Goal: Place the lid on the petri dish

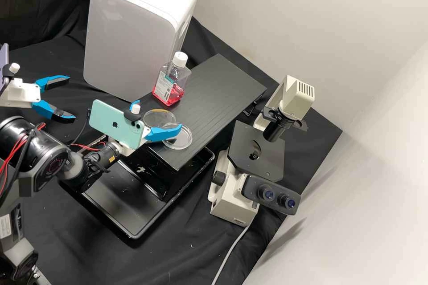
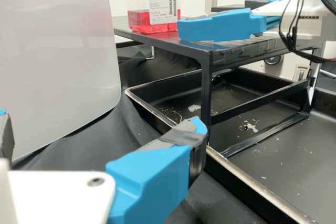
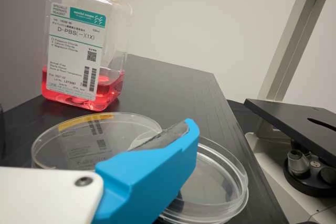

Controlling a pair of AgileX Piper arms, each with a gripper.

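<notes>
**Two clear round pieces partly overlapping on the platform, both grippers open**

Near the centre of the high view, the right gripper point(image 1: 157, 118) hangs low over the near end of a black raised platform point(image 1: 223, 84). Its blue fingers are spread apart, so it is open. Between them lies the upper round piece point(image 3: 94, 140), clear and shallow. I cannot tell if a finger touches it. One finger point(image 3: 152, 171) lies across the edge of the lower round piece point(image 1: 183, 140). This piece is partly under the first, and the finger hides part of the place where the two meet. They overlap at the edges. Which one is the lid and which is the petri dish, I cannot tell.

Farther back on the platform, above the pieces in the frame, stands a bottle point(image 1: 169, 82) with pink liquid and a white cap. A large white box point(image 1: 133, 26) fills the upper left. A microscope point(image 1: 258, 160) stands at the right of centre. Under the platform sits a black tray point(image 1: 133, 205).

At the left edge of the frame, the left gripper point(image 1: 71, 98) hangs over the black-covered worktop point(image 1: 187, 249). Its fingers are wide apart and hold nothing, and it is well apart from the two pieces.
</notes>
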